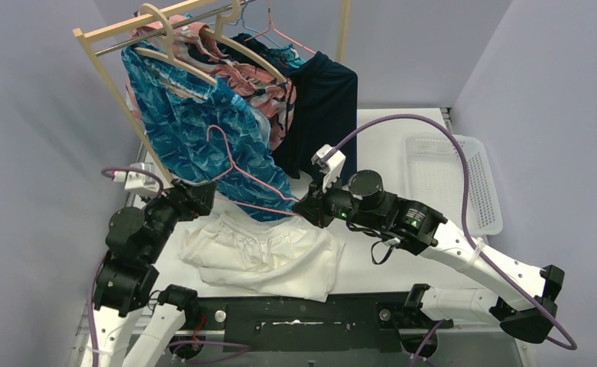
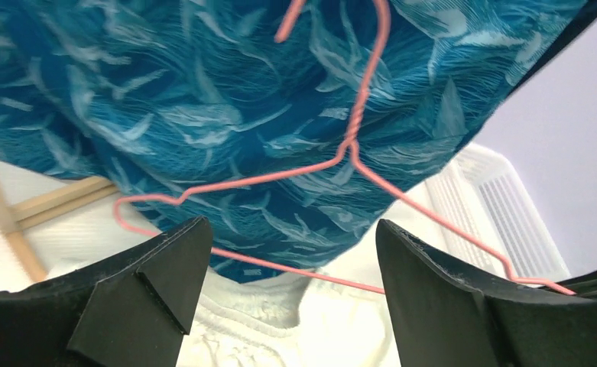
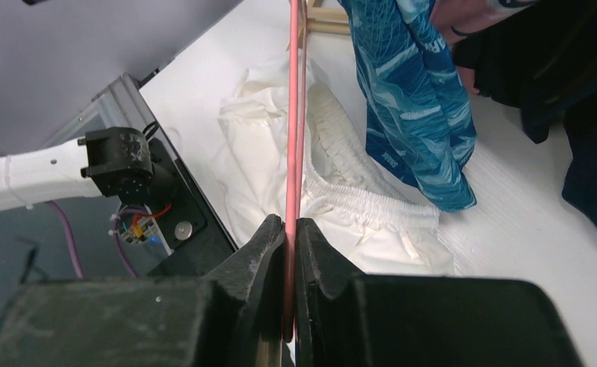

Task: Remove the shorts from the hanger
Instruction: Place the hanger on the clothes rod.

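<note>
White cotton-like shorts (image 1: 264, 256), one pair, lay crumpled on the table (image 1: 387, 145) just beyond the arm bases, off any hanger. Above them the right gripper (image 3: 291, 229) was clamped tight on one bare pink wire hanger (image 1: 241, 172). The left gripper (image 2: 287, 252) stood wide apart at the hanger's other end, holding nothing. Behind hung one blue wave-patterned pair (image 1: 188, 130); its small hem tag was too small to read. Further back on the wooden rack (image 1: 100, 61) hung one pink-and-navy floral pair (image 1: 261, 88), one dark navy pair (image 1: 326, 107) and a teal edge (image 1: 287, 55). Two wooden hangers showed. One white basket (image 1: 452, 180) sat far right.
</note>
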